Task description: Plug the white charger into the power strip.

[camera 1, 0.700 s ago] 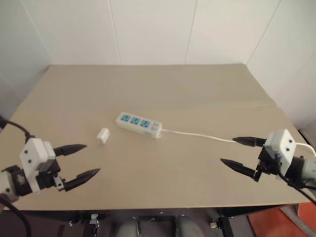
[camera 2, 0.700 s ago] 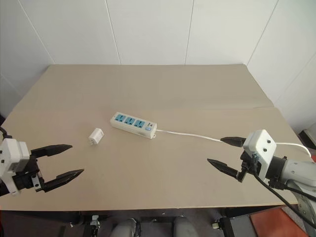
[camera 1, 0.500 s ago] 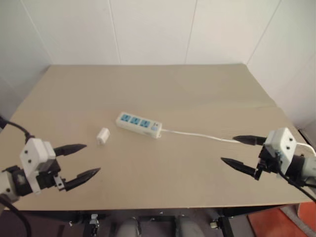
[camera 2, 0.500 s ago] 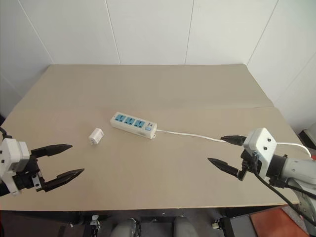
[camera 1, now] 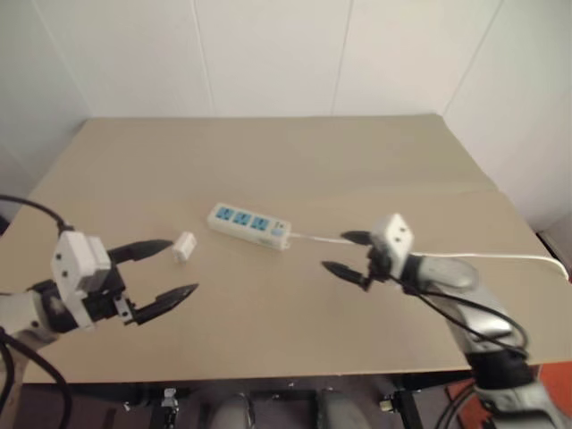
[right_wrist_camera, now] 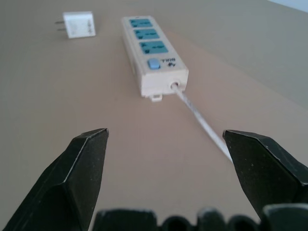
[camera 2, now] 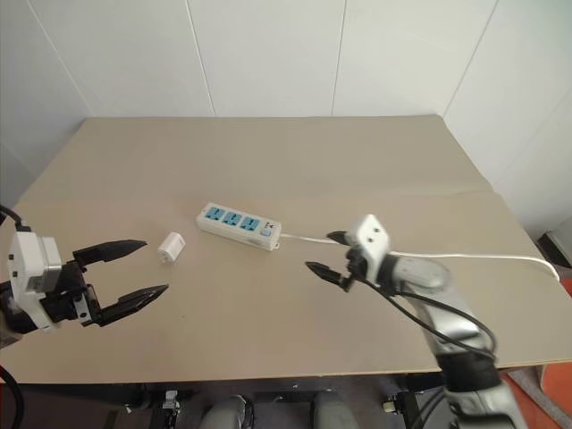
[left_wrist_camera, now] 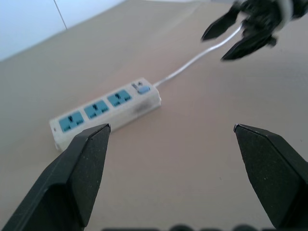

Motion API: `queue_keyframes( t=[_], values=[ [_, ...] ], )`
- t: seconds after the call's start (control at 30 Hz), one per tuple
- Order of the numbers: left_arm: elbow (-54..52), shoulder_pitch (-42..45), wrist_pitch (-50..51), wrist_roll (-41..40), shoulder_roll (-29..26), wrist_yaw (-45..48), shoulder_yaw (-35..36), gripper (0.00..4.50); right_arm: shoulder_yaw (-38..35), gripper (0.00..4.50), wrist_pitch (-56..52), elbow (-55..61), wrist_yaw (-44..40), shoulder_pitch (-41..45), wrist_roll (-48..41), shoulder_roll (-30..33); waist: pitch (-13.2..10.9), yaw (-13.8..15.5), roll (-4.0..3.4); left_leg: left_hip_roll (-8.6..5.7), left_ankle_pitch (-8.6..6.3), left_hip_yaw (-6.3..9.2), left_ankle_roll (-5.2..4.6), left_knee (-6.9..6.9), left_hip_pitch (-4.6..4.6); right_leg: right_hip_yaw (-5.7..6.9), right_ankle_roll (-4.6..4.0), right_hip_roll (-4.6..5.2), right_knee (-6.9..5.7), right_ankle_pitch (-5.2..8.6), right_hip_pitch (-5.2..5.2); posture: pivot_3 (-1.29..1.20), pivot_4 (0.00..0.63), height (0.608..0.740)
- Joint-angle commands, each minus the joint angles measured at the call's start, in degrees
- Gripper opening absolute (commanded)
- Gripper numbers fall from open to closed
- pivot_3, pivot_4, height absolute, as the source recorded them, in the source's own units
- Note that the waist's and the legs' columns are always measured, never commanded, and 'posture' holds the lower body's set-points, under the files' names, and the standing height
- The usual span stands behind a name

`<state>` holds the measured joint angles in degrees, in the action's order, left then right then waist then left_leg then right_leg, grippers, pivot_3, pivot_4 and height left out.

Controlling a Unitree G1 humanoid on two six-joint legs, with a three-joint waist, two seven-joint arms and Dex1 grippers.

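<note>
While nothing is plugged in yet, my head views put the white charger (camera 1: 185,246) left of centre on the tan counter (camera 1: 295,161), lying loose just beside the near end of the power strip (camera 1: 250,225) but apart from it. My left claw (camera 1: 163,272) hangs at lower left with its fingers spread wide and empty, close to the charger. My right claw (camera 1: 349,254) hovers right of centre over the strip's white cord (camera 1: 487,259), likewise wide open with nothing in it. Against the earlier frames, the right arm has swung in from the far right edge toward the strip's switch end, and the left claw has edged nearer the charger.

Through the left wrist view, the strip (left_wrist_camera: 107,113) lies beyond the tip of my left finger, the other claw (left_wrist_camera: 237,31) at upper right.

Through the right wrist view, the strip's cord end (right_wrist_camera: 153,63) faces me and the charger (right_wrist_camera: 78,24) sits upper left, prongs pointing left.

I judge this the approach step: next the left claw must close on the charger's body, while the right steadies the strip.
</note>
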<state>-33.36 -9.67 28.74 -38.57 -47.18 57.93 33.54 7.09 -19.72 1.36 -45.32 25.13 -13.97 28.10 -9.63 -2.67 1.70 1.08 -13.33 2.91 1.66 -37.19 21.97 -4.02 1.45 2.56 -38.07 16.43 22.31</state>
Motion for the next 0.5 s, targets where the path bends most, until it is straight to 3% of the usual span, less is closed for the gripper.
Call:
queue_keyframes(
  t=[0.03, 0.33, 0.43, 0.5],
  values=[
    [0.2, 0.3, -1.0, 0.0, -0.5, -0.2, -1.4, 4.5, 2.8, 4.48, 5.9, -10.3, 2.9, 6.4, 6.1, -2.7, 0.0, 0.1, 0.0, -0.01, 0.0, 0.0, 0.0, 0.02, 0.11, 0.0, 0.0, 0.03, 0.02, 0.0, 0.12, 0.0, 0.15, 0.74],
    [0.3, 1.4, -1.5, -0.2, -0.4, -0.8, -3.3, 4.5, 5.9, 4.48, 11.5, -38.5, 1.7, 21.1, 11.6, -11.0, 0.0, 0.0, 0.0, -0.01, 0.0, 0.03, 0.0, 0.07, 0.34, 0.03, -0.01, 0.06, -0.05, -0.01, 0.42, 0.0, 0.15, 0.74],
    [-0.3, 1.0, -1.4, -0.6, -0.2, -1.0, -3.1, 4.5, 5.6, 3.9, 13.8, -45.1, 1.0, 23.7, 12.2, -12.7, 0.0, -0.3, -0.01, 0.0, 0.0, 0.02, 0.0, 0.07, 0.28, 0.02, -0.01, 0.05, -0.06, -0.01, 0.4, 0.0, 0.15, 0.74],
    [-0.5, 0.6, -1.3, -0.7, -0.2, -1.0, -2.7, 4.5, 5.1, 3.23, 14.9, -47.5, 0.5, 24.4, 12.3, -13.2, 0.0, -0.6, -0.01, 0.01, 0.0, 0.02, 0.0, 0.1, 0.25, 0.02, -0.02, 0.04, -0.09, -0.01, 0.39, 0.0, 0.15, 0.74]
  ],
)
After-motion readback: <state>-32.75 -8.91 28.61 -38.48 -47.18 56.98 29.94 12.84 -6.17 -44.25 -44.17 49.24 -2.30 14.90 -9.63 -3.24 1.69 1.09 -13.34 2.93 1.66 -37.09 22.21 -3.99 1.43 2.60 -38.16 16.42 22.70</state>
